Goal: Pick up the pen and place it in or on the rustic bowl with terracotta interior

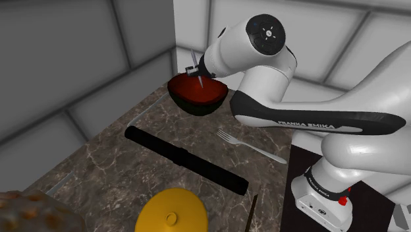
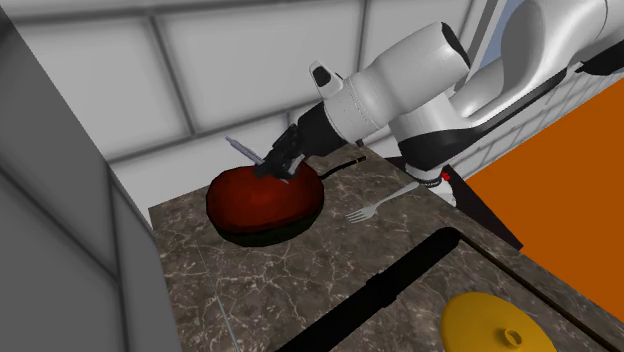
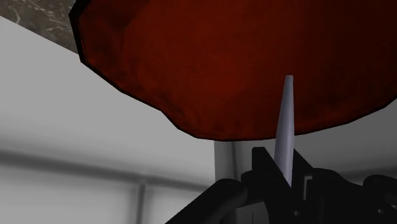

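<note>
A dark marbled counter [image 1: 99, 165] carries a silver fork [image 1: 253, 146] and, near it, a long black bar [image 1: 184, 159] lying diagonally. Just beside the bar sits a yellow domed lid [image 1: 172, 212] with a small knob, and a brown speckled lump [image 1: 26, 211] shows at the shoulder view's lower left. Grey tiled walls [image 1: 66, 59] stand behind the counter.

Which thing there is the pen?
Follow the white robot arm down to its black tool, above the dark bowl with a deep red inside. Clamped in the tool is a thin pale-grey pointed pen, tilted in the air. Unlike the silvery fork lying flat on the dark marbled counter, it is held off the surface.
</note>
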### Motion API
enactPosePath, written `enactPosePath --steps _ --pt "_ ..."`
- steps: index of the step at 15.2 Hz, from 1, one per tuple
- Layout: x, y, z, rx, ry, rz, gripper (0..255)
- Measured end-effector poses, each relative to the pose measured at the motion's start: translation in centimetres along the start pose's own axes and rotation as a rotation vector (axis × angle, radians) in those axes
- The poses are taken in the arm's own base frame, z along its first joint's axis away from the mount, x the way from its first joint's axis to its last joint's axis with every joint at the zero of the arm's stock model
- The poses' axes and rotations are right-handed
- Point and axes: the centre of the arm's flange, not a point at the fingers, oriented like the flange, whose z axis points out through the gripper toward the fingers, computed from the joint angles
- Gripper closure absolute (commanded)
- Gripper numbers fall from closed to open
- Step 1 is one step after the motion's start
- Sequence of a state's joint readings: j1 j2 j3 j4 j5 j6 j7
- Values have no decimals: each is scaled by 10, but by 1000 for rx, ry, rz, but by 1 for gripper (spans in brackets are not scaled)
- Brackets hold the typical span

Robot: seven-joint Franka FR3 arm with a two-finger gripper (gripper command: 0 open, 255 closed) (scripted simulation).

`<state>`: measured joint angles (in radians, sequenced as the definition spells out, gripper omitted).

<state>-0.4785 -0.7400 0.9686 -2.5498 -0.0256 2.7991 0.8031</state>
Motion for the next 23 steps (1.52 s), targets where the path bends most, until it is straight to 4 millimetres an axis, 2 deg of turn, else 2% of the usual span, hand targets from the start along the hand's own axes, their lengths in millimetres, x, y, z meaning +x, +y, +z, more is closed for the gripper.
enactPosePath --steps 5,6,12,17,23 --pt "-1 0 1 0 0 0 255" --pt "-1 0 1 0 0 0 0" --pt "-1 0 1 0 0 0 0" --pt "0 -1 -43 0 2 0 0" --pt "-1 0 -49 0 0 0 0"
